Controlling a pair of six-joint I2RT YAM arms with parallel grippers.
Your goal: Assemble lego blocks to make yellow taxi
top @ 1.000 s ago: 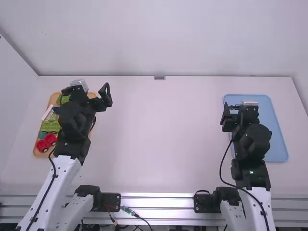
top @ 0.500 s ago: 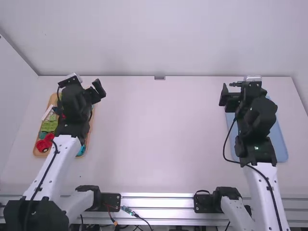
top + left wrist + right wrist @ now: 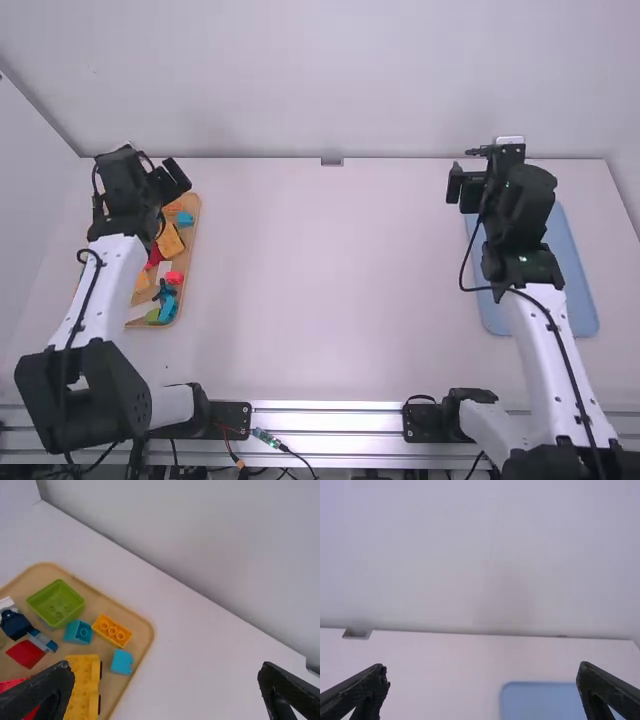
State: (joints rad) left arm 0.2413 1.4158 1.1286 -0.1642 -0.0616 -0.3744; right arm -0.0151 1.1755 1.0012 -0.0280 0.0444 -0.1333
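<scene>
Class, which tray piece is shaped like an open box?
The green piece near the far rim: thin walls ring a wide hollow, unlike the nearby orange brick.

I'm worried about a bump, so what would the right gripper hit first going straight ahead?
Probably the white back wall, though depth is unclear and the right gripper might skim the white tabletop first.

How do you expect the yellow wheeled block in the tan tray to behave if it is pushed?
The yellow wheeled block would probably roll lengthwise, given the black wheels along its long side. Its moulded studs suggest stiff plastic that shouldn't flex. Being broad, it seems unlikely to tip.
</scene>
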